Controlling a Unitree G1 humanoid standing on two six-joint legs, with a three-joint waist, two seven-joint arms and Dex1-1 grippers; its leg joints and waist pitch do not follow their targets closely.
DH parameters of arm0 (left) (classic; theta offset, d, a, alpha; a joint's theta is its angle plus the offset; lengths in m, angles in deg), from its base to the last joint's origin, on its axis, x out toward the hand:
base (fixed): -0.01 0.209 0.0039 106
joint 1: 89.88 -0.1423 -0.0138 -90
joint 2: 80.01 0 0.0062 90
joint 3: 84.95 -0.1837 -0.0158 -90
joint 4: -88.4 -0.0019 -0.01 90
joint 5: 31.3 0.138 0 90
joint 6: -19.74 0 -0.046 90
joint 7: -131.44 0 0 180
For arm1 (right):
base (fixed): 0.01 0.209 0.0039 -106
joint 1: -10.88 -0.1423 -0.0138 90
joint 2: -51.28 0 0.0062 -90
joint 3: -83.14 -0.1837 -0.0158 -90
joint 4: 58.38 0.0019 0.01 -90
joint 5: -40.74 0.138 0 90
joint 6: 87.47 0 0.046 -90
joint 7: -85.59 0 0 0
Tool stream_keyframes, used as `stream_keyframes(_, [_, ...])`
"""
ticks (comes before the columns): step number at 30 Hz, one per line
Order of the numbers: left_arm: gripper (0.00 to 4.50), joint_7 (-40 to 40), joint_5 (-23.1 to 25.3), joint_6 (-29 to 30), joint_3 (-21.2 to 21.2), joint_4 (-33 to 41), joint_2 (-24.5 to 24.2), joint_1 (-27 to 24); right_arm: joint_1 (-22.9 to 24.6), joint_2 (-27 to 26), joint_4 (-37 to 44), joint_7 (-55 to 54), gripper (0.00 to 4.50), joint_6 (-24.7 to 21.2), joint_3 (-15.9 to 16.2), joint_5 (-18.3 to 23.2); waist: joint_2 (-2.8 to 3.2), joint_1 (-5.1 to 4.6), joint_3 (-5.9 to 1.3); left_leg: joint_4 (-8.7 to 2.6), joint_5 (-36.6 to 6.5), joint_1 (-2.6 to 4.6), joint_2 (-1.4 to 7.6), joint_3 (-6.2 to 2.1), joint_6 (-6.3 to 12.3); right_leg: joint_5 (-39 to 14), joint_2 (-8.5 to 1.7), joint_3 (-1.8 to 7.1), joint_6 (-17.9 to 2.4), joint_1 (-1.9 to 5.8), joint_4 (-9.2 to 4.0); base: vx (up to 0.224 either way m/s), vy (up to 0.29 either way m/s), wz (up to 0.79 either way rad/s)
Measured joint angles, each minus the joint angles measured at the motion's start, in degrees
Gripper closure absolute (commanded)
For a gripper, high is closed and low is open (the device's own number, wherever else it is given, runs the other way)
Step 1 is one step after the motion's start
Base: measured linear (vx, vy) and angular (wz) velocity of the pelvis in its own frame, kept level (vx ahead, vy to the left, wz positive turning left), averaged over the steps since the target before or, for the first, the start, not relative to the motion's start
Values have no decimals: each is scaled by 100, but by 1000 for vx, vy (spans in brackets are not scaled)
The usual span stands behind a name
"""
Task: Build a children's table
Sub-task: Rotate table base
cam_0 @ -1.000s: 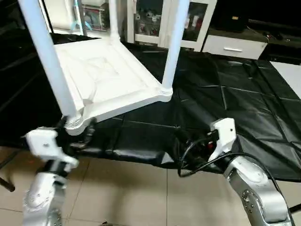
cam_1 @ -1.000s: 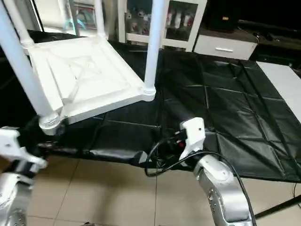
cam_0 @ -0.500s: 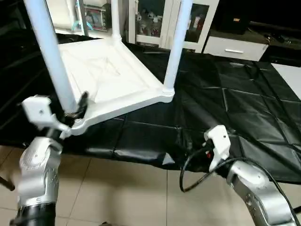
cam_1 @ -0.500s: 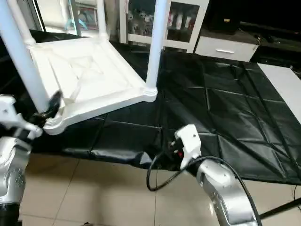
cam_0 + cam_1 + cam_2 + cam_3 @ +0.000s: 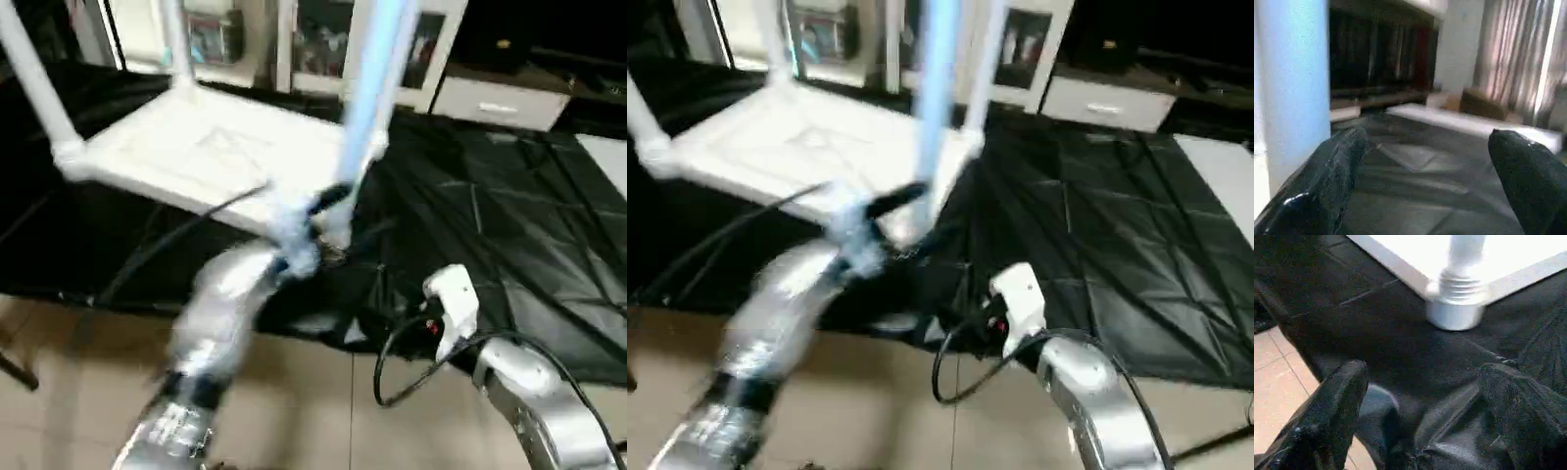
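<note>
Left eye view shows me the children's table (image 5: pixel 211 157) lying upside down on the black sheet (image 5: pixel 509 215), its ribbed underside up and its legs standing upright out of the corner sockets. The nearest leg (image 5: pixel 367 108) rises almost straight up, so its long axis runs vertical, and that is what the next move hangs on.

My left gripper (image 5: pixel 1425 171) is close in at that leg's foot, blurred in the head views. In the left wrist view its jaws stand wide apart with nothing between them, and the pale leg sits just outside one finger (image 5: pixel 1327 181), beside the gap and not in it. I judge I need to shift sideways toward the leg to bracket it before closing.

My right gripper (image 5: pixel 1420 416) hangs lower, near the sheet's front edge, jaws also open and empty. Its wrist view looks at the threaded collar and corner socket (image 5: pixel 1457 303) ahead of the jaws, clear of both fingers. The left arm is plainly nearer the leg; the right is well short of the socket.
</note>
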Motion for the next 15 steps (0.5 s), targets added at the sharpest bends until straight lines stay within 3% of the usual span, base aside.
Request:
stream_keyframes(3, [4,-636,283,-257,65,-1058,108,521,-9,30,-3,40,59,0,3,-65,1,-86,-1,0,1,-11,3,-2,-2,2,2,-5,-1,1,1,0,0,0])
stream_keyframes(8, [4,-785,214,-404,114,-1080,-23,435,20,39,10,-5,59,-3,-12,-77,-2,-151,0,0,3,-11,5,-3,1,11,5,-5,-32,-4,0,0,0,0])
stream_keyframes(11, [4,-738,106,-323,387,-591,-139,18,106,3,34,-96,59,-13,-28,-75,-1,-181,0,0,3,-10,7,-1,2,9,5,-6,-35,-7,-1,0,0,0])
stream_keyframes(14, [4,-832,-183,105,664,590,-363,-895,187,-74,136,-201,59,-51,-42,-74,0,-200,1,-2,2,-9,13,0,1,5,6,-12,-42,-13,1,0,0,0])
stream_keyframes(15, [4,-894,-329,376,713,1369,-526,-1493,211,-98,205,-215,59,-55,-42,-70,-1,-206,0,-2,2,-9,16,3,0,2,7,-11,-44,-18,-1,0,0,0])
